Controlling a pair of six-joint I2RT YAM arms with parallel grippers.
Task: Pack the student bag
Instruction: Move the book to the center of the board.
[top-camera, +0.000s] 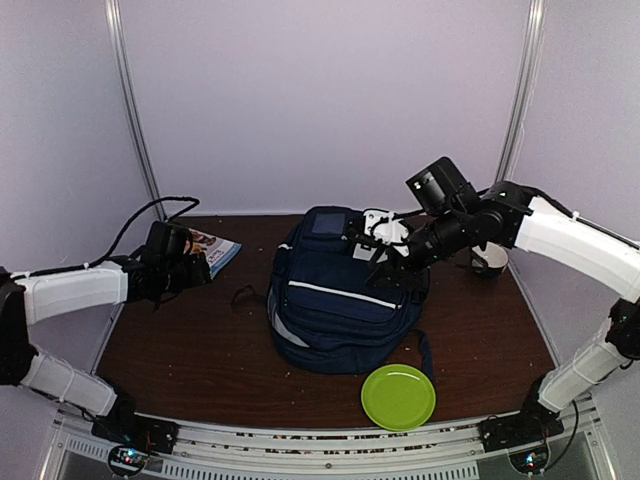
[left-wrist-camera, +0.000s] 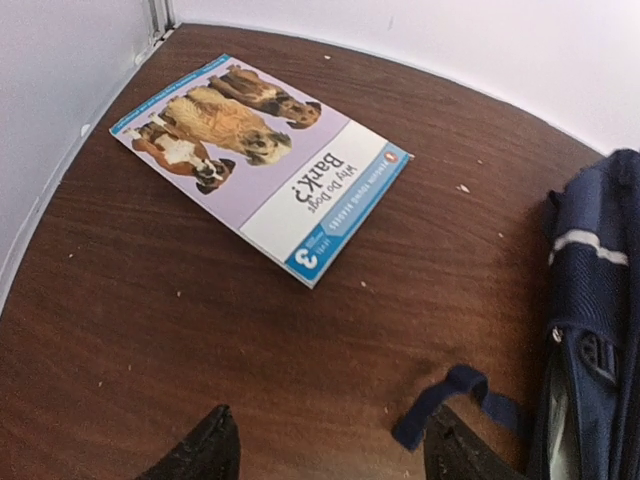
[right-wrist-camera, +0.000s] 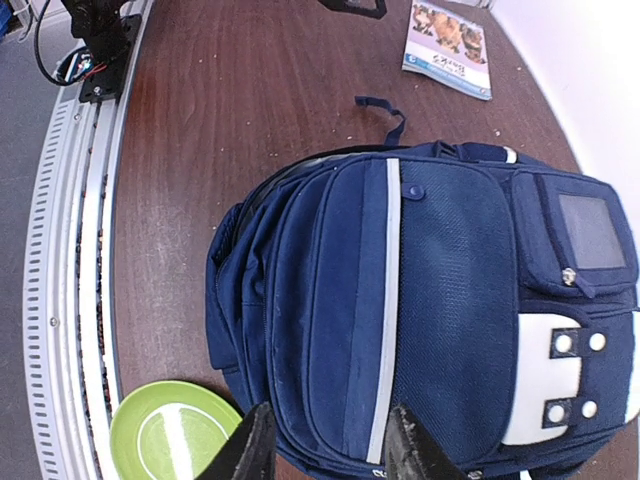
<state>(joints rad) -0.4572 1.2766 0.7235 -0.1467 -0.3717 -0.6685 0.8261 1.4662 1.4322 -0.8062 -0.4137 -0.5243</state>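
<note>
The navy student bag (top-camera: 340, 295) lies in the middle of the table with its white stripe across the front; it also shows in the right wrist view (right-wrist-camera: 420, 300) and at the right edge of the left wrist view (left-wrist-camera: 600, 300). A thin book with dogs on the cover, "Why Do Dogs Bark?" (left-wrist-camera: 260, 160), lies flat at the back left (top-camera: 215, 250). My left gripper (left-wrist-camera: 330, 450) is open and empty above bare table, short of the book. My right gripper (right-wrist-camera: 325, 450) is open and empty, hovering over the bag's right side (top-camera: 395, 262).
A green plate (top-camera: 398, 397) lies at the front, right of the bag, also in the right wrist view (right-wrist-camera: 170, 430). A loose blue strap (left-wrist-camera: 455, 395) lies by my left gripper's right finger. A dark and white object (top-camera: 490, 258) sits at the back right.
</note>
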